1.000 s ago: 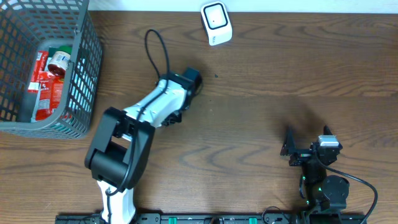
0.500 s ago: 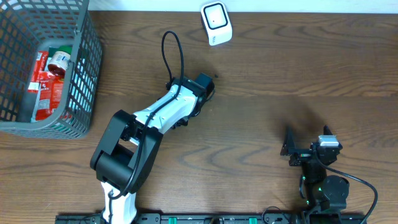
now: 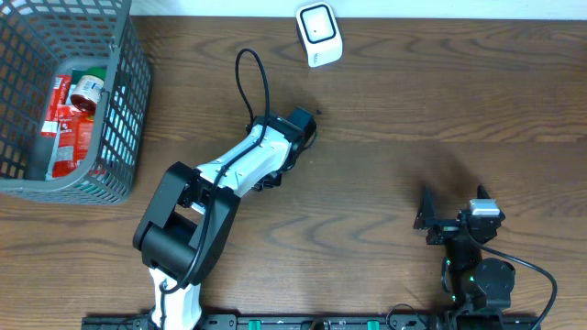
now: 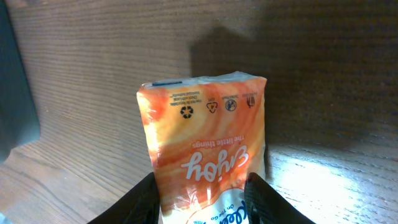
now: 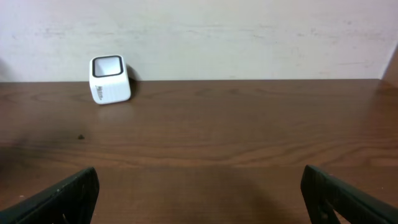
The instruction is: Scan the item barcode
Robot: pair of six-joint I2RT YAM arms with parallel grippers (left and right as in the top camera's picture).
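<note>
Presenting, I'd guess: pouch (image 4: 205,155) between left jaws (grip unclear), right jaws released; next, swing it to scanner (image 3: 318,33) at 12 o'clock.

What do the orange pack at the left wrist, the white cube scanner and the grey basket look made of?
The orange printed pack: soft glossy plastic film, probably; it wrinkles and shines. The white cube scanner: smooth hard plastic, dark glossy window. The grey mesh basket: moulded plastic with slotted holes.
</note>
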